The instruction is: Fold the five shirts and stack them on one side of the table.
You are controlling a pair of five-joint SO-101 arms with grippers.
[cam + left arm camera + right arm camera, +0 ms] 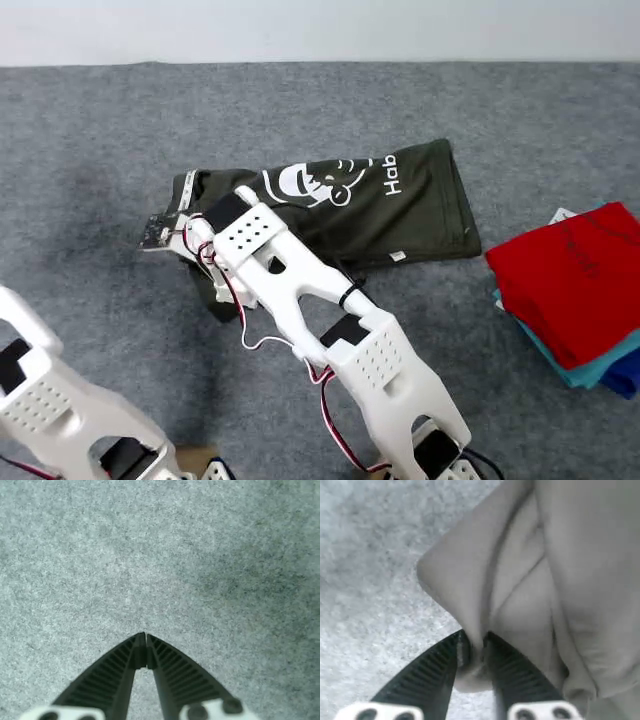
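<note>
So the right gripper [472, 647] has its jaws pinched onto a bunched fold of the green shirt [400, 205], right at the end of the shirt farthest from the pile. The cloth is rucked up between the tips, so I'd call that a proper grab. The left gripper [145, 640] has its jaws pressed together on nothing. It's off the shirt, hanging over bare grey table [100, 150]. The green shirt lies roughly mid-table as a long narrow strip, print side up. To me it looks folded lengthwise already but not yet shortened. Past its other end, close but not touching, sits the stack: a red shirt [580, 270] on top, a teal one [560, 365] under it and a blue one [625, 380] peeking out at the bottom. By my count that's three done and the green one half done. It needs its crosswise fold and a trip onto the pile, and a fifth shirt is owed after that.
</note>
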